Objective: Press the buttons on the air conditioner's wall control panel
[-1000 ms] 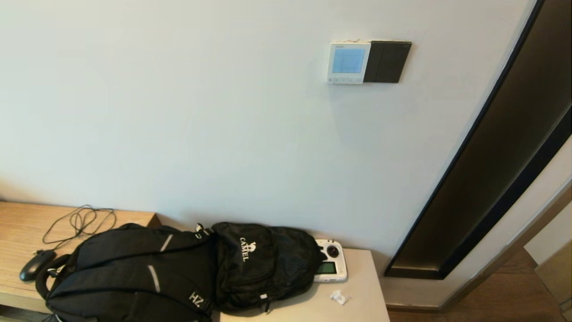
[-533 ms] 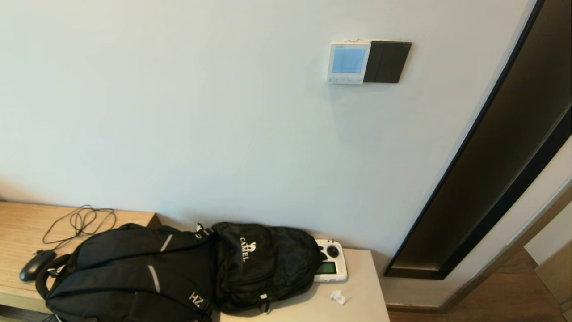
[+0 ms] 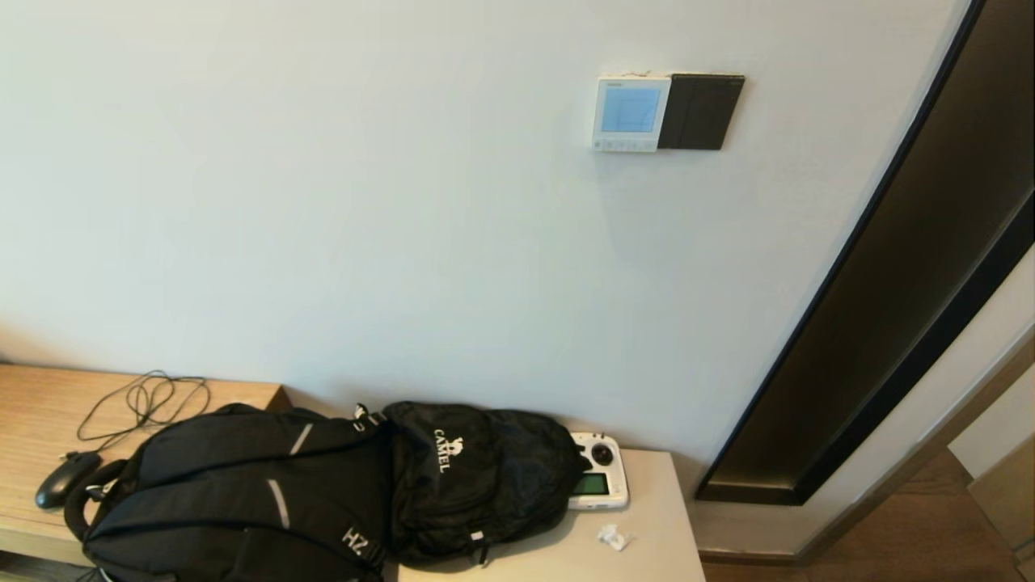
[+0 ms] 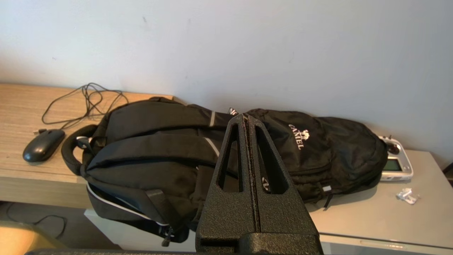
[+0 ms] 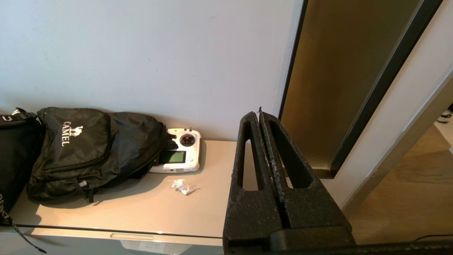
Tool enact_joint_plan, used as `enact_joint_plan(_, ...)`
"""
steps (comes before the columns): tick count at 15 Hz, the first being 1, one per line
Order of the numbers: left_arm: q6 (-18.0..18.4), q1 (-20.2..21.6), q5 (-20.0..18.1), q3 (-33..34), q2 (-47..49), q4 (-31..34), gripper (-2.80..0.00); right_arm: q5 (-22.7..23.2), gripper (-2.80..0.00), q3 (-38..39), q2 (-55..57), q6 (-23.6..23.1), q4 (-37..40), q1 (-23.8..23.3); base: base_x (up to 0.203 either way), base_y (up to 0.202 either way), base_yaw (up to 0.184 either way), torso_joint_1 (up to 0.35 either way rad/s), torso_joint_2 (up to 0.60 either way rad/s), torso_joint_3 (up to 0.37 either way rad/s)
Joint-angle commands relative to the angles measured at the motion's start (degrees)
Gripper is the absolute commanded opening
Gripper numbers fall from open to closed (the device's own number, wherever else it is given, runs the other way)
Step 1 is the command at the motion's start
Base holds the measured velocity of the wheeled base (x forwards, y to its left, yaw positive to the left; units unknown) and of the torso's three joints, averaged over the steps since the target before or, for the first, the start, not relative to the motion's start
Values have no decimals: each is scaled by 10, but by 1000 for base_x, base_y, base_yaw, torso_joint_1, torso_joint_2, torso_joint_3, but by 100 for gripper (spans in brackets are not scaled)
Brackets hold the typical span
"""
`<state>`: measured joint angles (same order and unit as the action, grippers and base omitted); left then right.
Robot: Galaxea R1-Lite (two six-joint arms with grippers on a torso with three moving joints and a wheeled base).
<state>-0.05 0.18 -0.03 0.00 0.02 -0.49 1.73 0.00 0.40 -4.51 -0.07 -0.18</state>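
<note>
— Where on the wall?
— Mounted high up, right of centre: the air conditioner's wall control panel, white and square, screen lit pale blue. Along its bottom edge, below the screen, the buttons, tiny and pale, too small to count.

— Touching anything?
— Flush against a black plate on its right side. Further right, a dark door frame slanting down toward the floor.

— And below?
— Well below the panel, a pale surface against the wall. At its back edge, near the right corner, a white handheld controller with a joystick and a small green screen. Just in front of that, toward the front edge, a crumpled white scrap. Left of the controller and touching it, a black CAMEL backpack lying flat; pressed against that, a second black backpack overhanging the left edge. Beyond, on a higher wooden surface, a black mouse and a loose coil of cable.

— Left hand?
— Low, in front of the backpacks, seen only from its own wrist: left hand closed, fingers pressed together, holding nothing.

— Right hand?
— Also low, in front of the right end of the pale surface, near the door frame: right hand closed tight, fingers meeting, nothing between them. Both well apart from the panel.
</note>
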Motion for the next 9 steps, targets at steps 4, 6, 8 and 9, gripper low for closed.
enact_joint_plan(4, 0, 0, -1, 0, 0, 0, -280, 0, -280, 0, 2, -1, 0, 0, 0, 0, 0, 0, 0, 0)
enact_joint_plan(6, 0, 1, 0, 0, 0, 0, -280, 0, -280, 0, 2, 0, 0, 0, 0, 0, 0, 0, 0, 0)
enact_joint_plan(8, 0, 0, -1, 0, 0, 0, -280, -1, -280, 0, 2, 9, 0, 0, 0, 0, 0, 0, 0, 0)
enact_joint_plan(9, 0, 0, -1, 0, 0, 0, -280, -1, -280, 0, 2, 15, 0, 0, 0, 0, 0, 0, 0, 0)
